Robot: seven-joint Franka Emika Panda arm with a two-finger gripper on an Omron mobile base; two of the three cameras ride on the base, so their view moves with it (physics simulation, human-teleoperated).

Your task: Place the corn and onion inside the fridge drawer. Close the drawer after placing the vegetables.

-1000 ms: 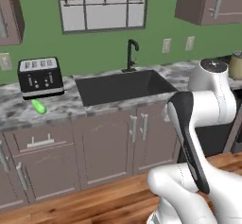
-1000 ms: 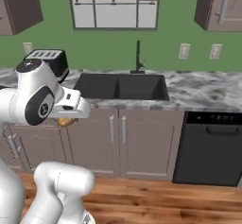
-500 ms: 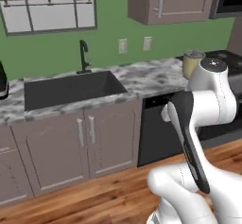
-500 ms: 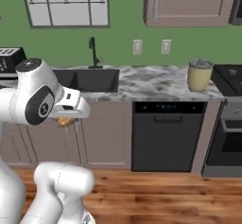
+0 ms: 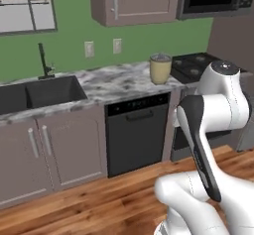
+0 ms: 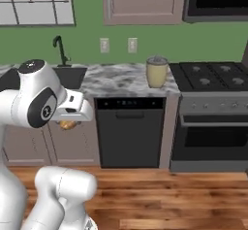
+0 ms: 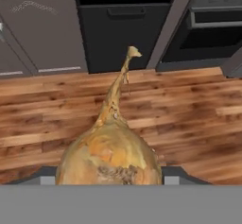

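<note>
Our fingers (image 7: 109, 178) grip the onion (image 7: 109, 154), its stem pointing toward the dishwasher (image 7: 124, 24) above wooden floor (image 7: 189, 109).

onion (image 7: 109, 157) held close, stem toward dishwasher (image 7: 125, 27), above wood floor (image 7: 189, 109)

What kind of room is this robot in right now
A rendered home kitchen: a sink in a marble counter, a black dishwasher beside a gas stove, and wall cabinets above.

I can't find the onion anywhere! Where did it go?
The onion sits in the tool, low in the hand view above the wood floor; in the right base view it peeks out under the arm, left of the black dishwasher.
</note>
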